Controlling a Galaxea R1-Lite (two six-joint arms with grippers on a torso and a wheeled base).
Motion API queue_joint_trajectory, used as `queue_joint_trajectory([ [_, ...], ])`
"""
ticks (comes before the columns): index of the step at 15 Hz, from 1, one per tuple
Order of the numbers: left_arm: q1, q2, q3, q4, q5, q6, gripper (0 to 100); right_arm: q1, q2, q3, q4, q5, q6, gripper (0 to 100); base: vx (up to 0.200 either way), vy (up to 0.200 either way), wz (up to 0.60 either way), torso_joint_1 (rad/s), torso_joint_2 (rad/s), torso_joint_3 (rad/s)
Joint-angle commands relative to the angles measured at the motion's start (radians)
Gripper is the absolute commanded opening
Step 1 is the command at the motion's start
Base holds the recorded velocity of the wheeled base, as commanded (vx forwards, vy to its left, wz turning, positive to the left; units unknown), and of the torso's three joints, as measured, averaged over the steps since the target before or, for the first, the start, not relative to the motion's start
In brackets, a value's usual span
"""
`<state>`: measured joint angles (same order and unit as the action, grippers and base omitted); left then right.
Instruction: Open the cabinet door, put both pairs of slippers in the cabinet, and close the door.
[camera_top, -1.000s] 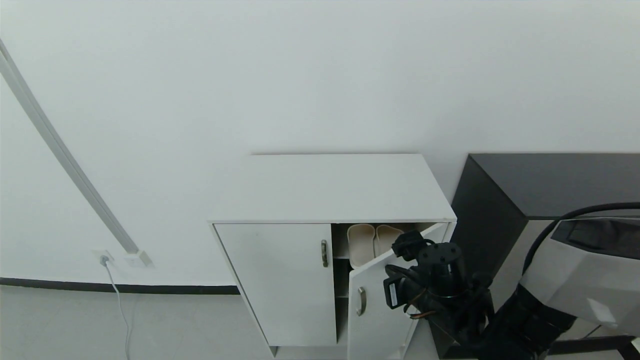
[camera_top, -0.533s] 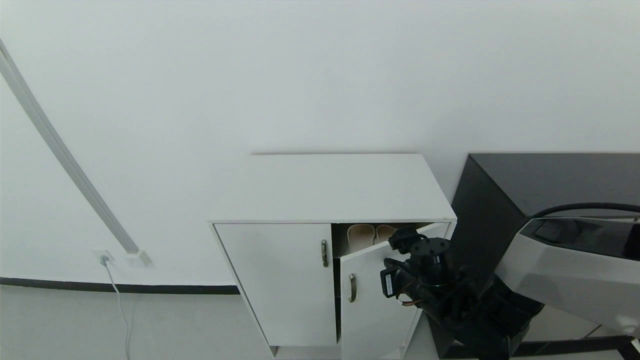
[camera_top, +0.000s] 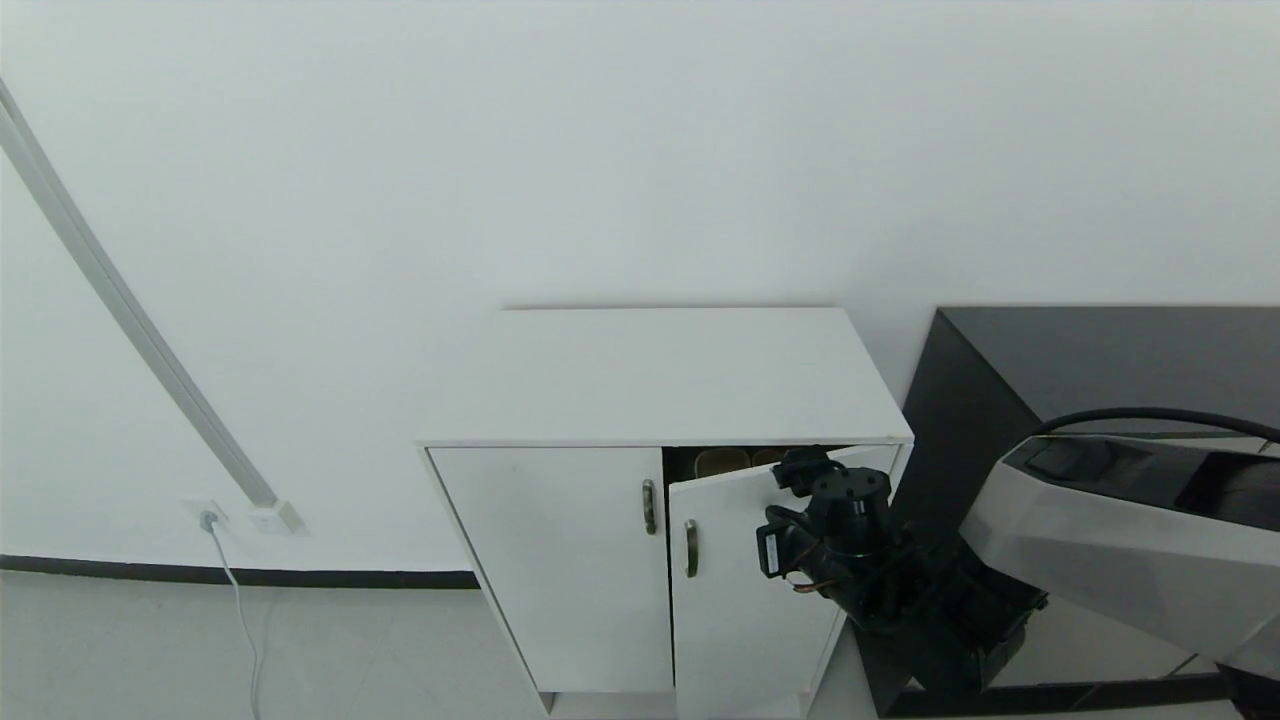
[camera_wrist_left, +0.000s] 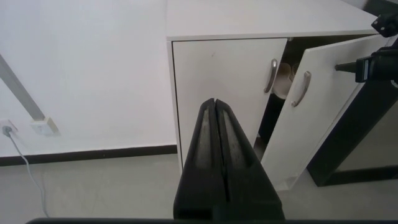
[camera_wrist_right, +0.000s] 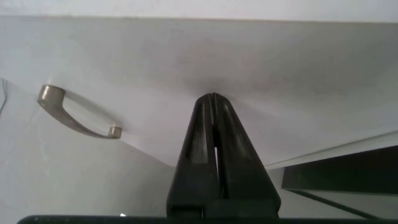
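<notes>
Holds the right gripper (camera_top: 797, 468) shut and empty, fingertips set against the outer face of the right door (camera_top: 740, 600) of the cabinet (camera_top: 660, 380), up near the panel's top edge and well over from its handle (camera_top: 690, 548). Has the left gripper (camera_wrist_left: 214, 106) farther back, likewise closed on nothing, aimed at the cabinet front. Looks, by the layout, like the last step: beige slippers (camera_top: 725, 461) lying on the upper shelf, glimpsed through the narrow gap over the door's top. Cannot confirm a second pair inside, with the lower shelves hidden behind the panels. Leaves only the closing unfinished, judging from the right door standing ajar by a thin wedge, free edge just proud of the shut left door (camera_top: 550, 560). Puts the slippers beyond the door from the right gripper, near but apart, panel between.
</notes>
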<state>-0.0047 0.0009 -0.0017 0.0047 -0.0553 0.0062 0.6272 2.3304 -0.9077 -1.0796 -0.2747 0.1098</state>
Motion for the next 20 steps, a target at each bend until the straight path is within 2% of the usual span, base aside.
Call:
queue_joint_trajectory([
  [1, 0.0, 0.001, 0.0, 0.0, 0.0, 0.0, 0, -0.009, 0.04, -0.022, 0.0, 0.0, -0.004, 0, 0.0, 0.0, 0.0, 0.0, 0.0, 0.0],
  [9, 0.0, 0.001, 0.0, 0.0, 0.0, 0.0, 0, -0.031, 0.092, -0.112, 0.018, 0.0, -0.005, 0, 0.0, 0.0, 0.0, 0.0, 0.0, 0.0],
  [20, 0.0, 0.001, 0.0, 0.0, 0.002, 0.0, 0, -0.044, 0.125, -0.157, 0.029, 0.0, -0.013, 0, 0.0, 0.0, 0.0, 0.0, 0.0, 0.0],
])
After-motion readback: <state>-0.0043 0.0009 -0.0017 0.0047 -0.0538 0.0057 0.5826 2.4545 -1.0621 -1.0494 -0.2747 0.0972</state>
